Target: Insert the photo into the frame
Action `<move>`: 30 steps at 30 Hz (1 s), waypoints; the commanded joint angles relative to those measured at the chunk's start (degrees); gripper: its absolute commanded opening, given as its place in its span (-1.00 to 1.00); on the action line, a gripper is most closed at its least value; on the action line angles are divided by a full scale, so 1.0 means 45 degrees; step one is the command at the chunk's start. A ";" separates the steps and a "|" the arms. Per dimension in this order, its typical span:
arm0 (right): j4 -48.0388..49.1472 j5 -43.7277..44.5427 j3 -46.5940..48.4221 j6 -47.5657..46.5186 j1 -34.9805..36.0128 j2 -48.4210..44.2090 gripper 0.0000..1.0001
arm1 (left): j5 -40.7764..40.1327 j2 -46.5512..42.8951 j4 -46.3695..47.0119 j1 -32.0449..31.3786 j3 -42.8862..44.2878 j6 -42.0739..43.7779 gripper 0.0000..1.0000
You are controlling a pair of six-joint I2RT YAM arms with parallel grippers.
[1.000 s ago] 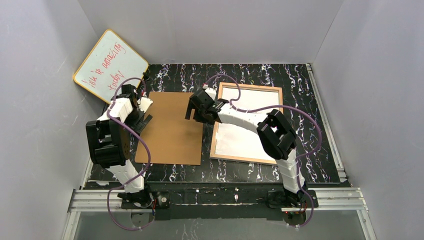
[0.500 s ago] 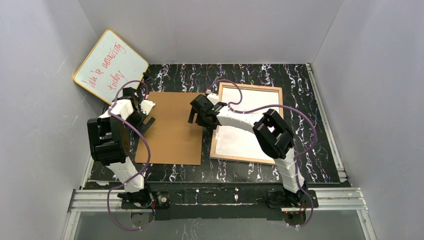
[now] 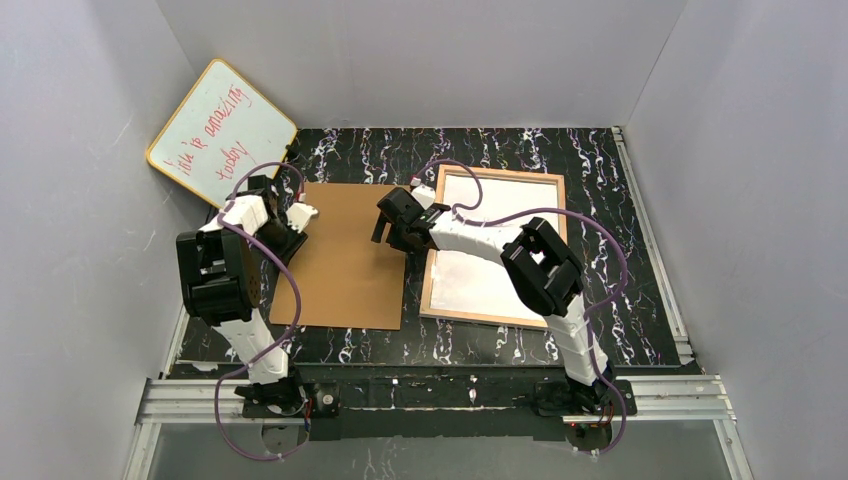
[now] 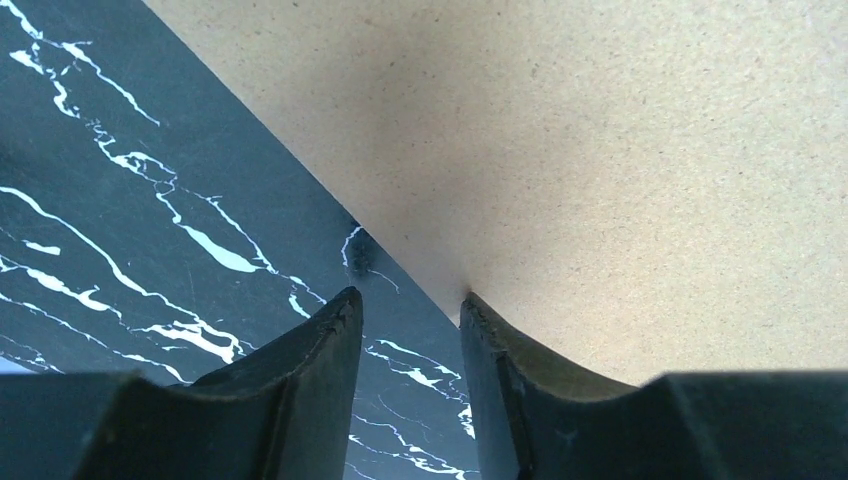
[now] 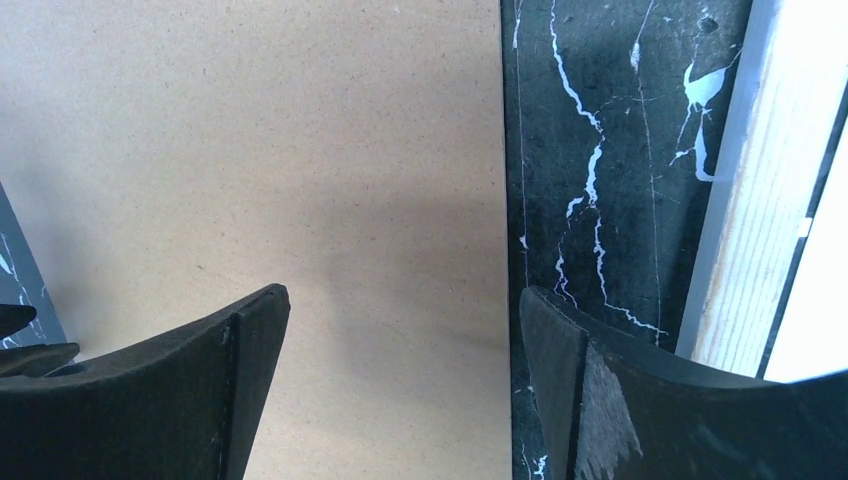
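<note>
Both pincers at the brown board, frame alongside

The left pincer [image 4: 408, 298], fingers narrowly apart around nothing, sits at the board's [image 3: 345, 265] 10 o'clock edge. The right pincer [image 5: 400, 295], spread wide, straddles its 2 o'clock edge. The frame [image 5: 760, 230] lies wood-side up on the table [image 3: 600, 260] at the board's 3 o'clock, with the photo's [image 3: 480, 285] white back inside.
</note>
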 commanded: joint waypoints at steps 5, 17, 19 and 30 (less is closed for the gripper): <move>-0.0290 -0.0035 -0.0443 0.0733 0.0024 0.0289 0.89 | 0.1680 0.0894 0.0322 -0.0033 0.0023 0.0714 -0.34; 0.7071 -0.4872 -0.3427 0.2474 -0.0627 -0.0946 0.77 | 0.3213 0.2018 0.0205 -0.0026 0.0020 0.1068 -0.55; 0.8773 -0.5622 -0.4320 0.3058 -0.0746 -0.1398 0.69 | 0.3520 0.2308 0.0065 0.0008 0.0245 0.0960 -0.56; 1.3891 -0.7369 -0.6459 0.4119 -0.0425 -0.3484 0.49 | 0.4024 0.2614 -0.0135 -0.0026 0.0254 0.1218 -0.57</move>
